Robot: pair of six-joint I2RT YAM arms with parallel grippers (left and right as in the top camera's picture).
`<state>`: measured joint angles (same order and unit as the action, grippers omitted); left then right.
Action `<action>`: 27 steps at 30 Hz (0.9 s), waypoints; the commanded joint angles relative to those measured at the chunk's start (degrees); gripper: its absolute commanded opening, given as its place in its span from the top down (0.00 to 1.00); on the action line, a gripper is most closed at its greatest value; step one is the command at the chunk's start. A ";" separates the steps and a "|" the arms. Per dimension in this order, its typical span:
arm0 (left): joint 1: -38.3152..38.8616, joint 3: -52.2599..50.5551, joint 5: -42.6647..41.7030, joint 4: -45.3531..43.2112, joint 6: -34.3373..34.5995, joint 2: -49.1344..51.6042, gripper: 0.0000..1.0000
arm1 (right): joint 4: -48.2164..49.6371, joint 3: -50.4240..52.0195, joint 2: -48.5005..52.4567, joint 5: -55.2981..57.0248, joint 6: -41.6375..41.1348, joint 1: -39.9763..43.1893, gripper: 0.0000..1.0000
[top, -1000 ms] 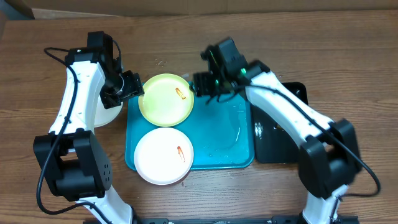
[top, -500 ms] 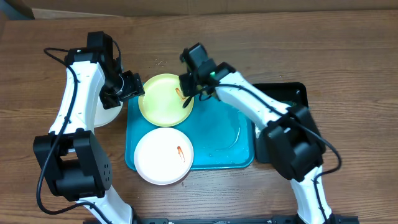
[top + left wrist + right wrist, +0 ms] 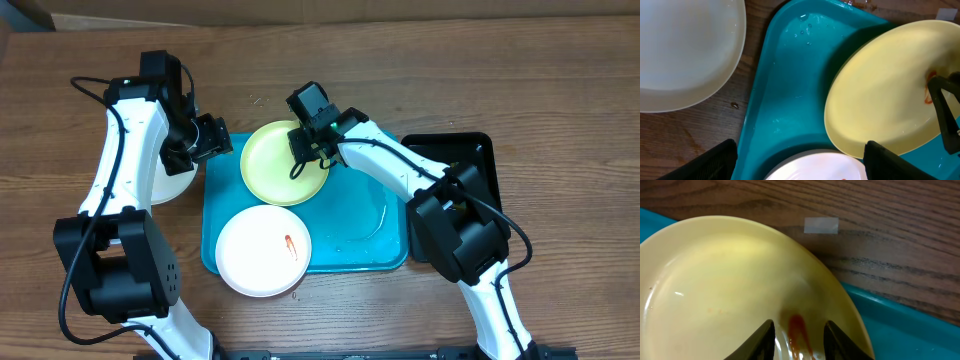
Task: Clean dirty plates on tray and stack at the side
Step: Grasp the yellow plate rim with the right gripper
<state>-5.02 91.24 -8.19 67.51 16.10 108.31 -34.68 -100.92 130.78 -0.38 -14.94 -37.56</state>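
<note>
Yellow-green plate [image 3: 278, 168] overhanging far edge of tray [image 3: 365, 235], smear [image 3: 797, 327] between parted jaws of right gripper [image 3: 312, 142], left gripper [image 3: 205, 138] gaping alongside, white plate [image 3: 255, 255] near.

Turquoise tray [image 3: 372, 235] mid-frame, wet sheen. Yellow-green plate [image 3: 283, 163] at its upper left, appears tilted, red smear near right rim. White plate [image 3: 262, 250] lower left, smeared, overhanging tray edge. Second white plate [image 3: 172, 182] left, on worktop.

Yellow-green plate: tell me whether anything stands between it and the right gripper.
Nothing visible does. The right gripper is directly over the yellow-green plate, its open fingers flanking the red smear near the rim, with only plate surface between them.
</note>
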 commanded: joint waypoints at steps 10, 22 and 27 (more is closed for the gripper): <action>-0.07 1.14 -0.68 0.00 0.24 -0.96 0.18 | -3.91 -1.29 -6.32 0.79 0.15 2.99 0.60; -0.04 1.14 -0.70 0.04 0.22 -0.96 0.18 | -3.23 2.25 -2.71 0.74 0.11 3.78 0.70; -0.04 1.14 -0.68 0.07 0.22 -0.96 0.18 | -4.76 2.25 -2.73 0.26 -0.33 3.78 0.75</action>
<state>-5.02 91.24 -8.19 67.53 16.10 108.31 -38.74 -98.98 127.42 0.21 -14.96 -33.58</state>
